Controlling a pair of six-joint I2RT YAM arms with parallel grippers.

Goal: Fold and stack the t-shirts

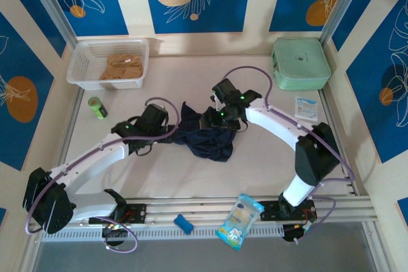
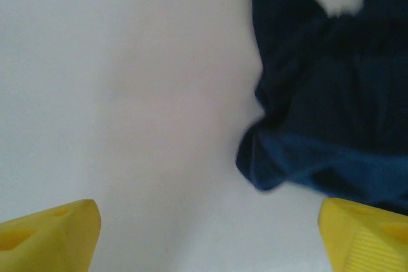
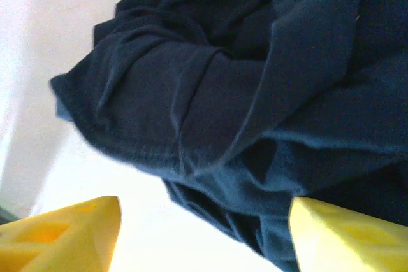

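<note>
While my left gripper (image 2: 209, 213) and right gripper (image 3: 205, 205) gape empty at the crumpled navy shirt (image 1: 207, 135), I'd next pinch two edges to spread it.

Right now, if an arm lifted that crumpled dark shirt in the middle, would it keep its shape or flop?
Probably flop: the dark navy t-shirt lies in loose, soft folds. Lifted at one spot, the rest would likely hang and drag. Pushed, it would probably bunch rather than slide whole.
</note>
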